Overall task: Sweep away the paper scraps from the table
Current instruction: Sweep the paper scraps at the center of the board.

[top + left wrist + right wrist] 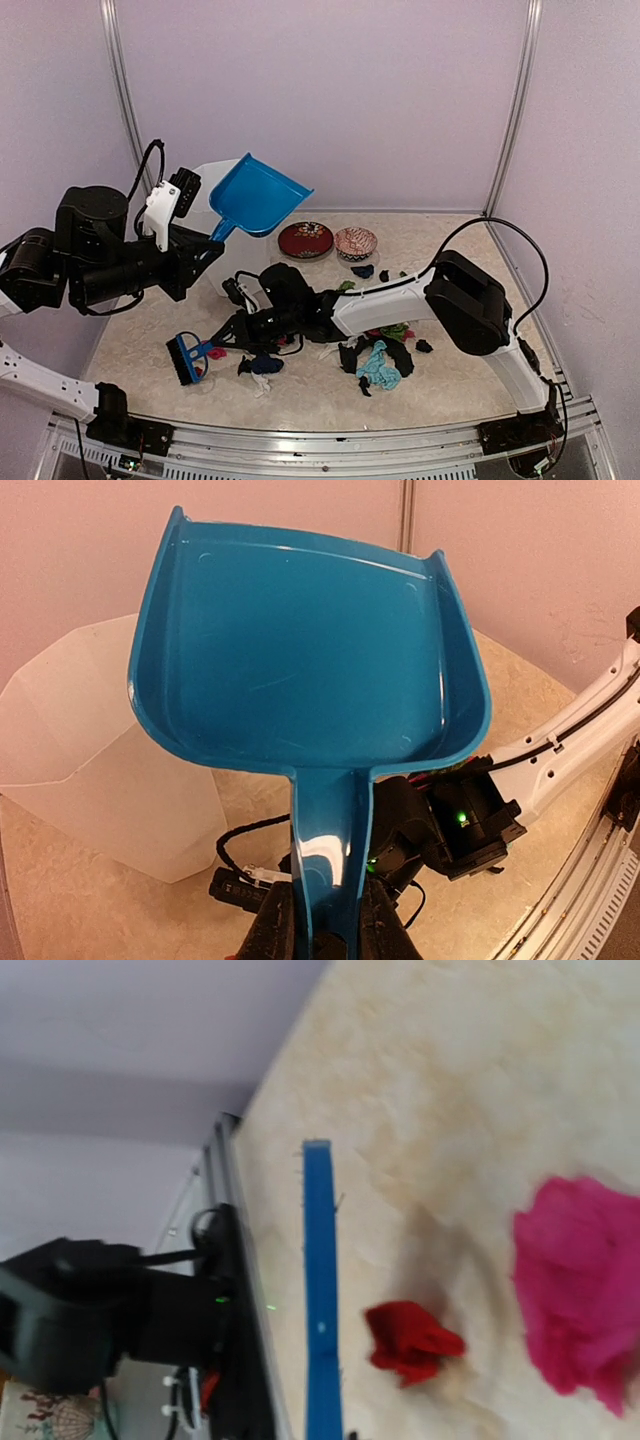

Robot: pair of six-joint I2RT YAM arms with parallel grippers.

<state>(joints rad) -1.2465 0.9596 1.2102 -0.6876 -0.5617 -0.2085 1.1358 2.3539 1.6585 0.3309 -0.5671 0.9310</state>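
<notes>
Blue plastic fills the left wrist view: the dustpan hangs in the air by its handle, which the left claw pinches tight between its two fingers. From above it sits at about 10 o'clock of the table, lifted clear of the surface, with a white bin just behind it. The right arm reaches across from 4 o'clock towards 8 o'clock. There the right claw is closed on the handle of a brush (blue back, black bristles), whose head is down at the table near the front left edge. The paper scraps lie mostly in a loose heap at 4 to 5 o'clock, teal, black, green and red, partly under the right arm. A navy one and a white one lie at 6 o'clock, and a pink wad is just beside the brush head. A few dark ones sit near 1 o'clock, close to two bowls at 12 o'clock. The right wrist view shows a red wad and the larger pink wad on the marbled surface to one side of the brush's blue edge, neither touching it as far as the blur lets one tell.
</notes>
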